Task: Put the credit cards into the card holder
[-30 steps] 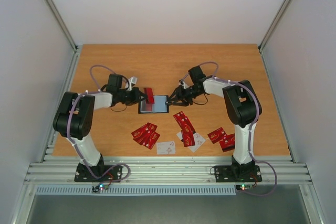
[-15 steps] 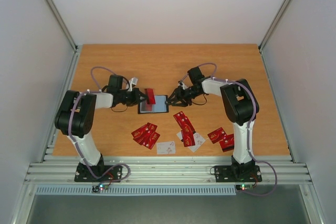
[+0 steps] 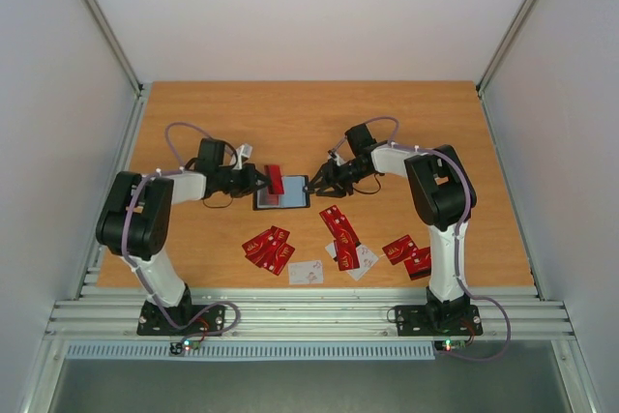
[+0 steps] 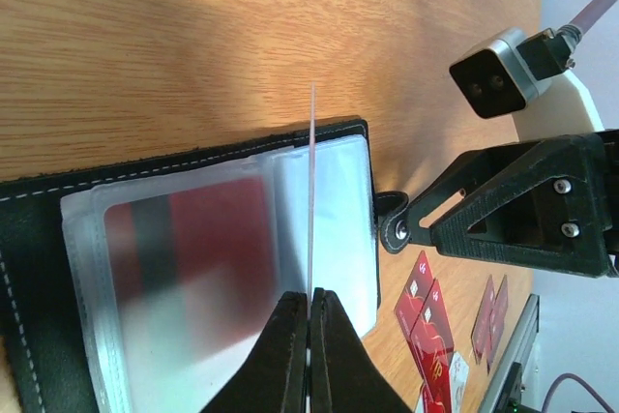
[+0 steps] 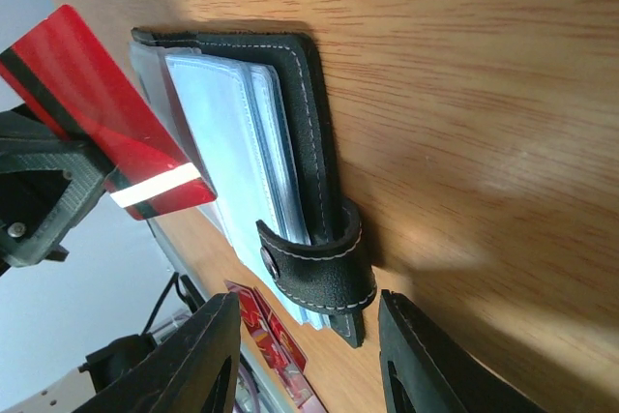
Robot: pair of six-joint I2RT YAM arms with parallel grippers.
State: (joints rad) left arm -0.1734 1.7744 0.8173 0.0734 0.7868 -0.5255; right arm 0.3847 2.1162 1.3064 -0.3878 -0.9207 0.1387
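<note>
The black card holder lies open on the table, clear pockets up, with a red card showing inside one pocket. My left gripper is shut on a red credit card, held on edge just above the pockets. My right gripper stands open at the holder's right end, its fingers either side of the snap tab without touching it. Loose red and white credit cards lie nearer the arms.
Card groups lie at the front left, middle and right, with a white card near the table's front edge. Grey walls enclose the table on three sides.
The held red card has stayed just above the holder's pockets. The right gripper has stayed by the snap tab.
</note>
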